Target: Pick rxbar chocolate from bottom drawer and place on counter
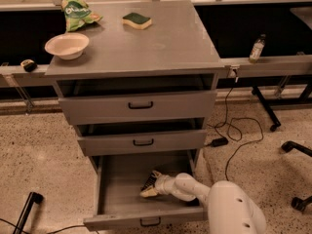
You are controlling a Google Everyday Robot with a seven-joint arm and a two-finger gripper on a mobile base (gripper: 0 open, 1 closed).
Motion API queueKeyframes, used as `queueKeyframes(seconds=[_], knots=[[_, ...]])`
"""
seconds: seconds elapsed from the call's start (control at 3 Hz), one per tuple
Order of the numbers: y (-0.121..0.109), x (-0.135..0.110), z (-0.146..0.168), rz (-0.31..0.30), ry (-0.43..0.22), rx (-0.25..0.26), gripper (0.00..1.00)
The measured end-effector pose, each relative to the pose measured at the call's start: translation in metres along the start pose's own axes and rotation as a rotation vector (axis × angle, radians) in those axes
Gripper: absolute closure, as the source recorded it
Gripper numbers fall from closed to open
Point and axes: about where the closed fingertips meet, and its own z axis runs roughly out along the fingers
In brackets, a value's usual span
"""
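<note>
The bottom drawer [119, 186] is pulled wide open below two shallower drawers. My gripper [150, 184] is down inside it, near the middle of the drawer floor, and the white arm [195, 189] reaches in from the lower right. A small dark shape [149, 181] sits right at the gripper's tip. It may be the rxbar chocolate, but I cannot tell whether it is held. The counter [156, 48] is the flat grey top of the cabinet.
On the counter are a white bowl [67, 45], a green bag [78, 11] and a green-topped yellow sponge [136, 20]. The top drawer [140, 106] and the middle drawer [142, 142] stand slightly out. A bottle [257, 48] stands on the right ledge, with cables [234, 130] on the floor.
</note>
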Motion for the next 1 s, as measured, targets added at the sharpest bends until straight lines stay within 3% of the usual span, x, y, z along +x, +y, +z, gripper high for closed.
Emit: queueKeyframes(seconds=[1.0], knots=[[-0.0029, 0.0103, 0.0047, 0.005, 0.014, -0.006, 0.86]])
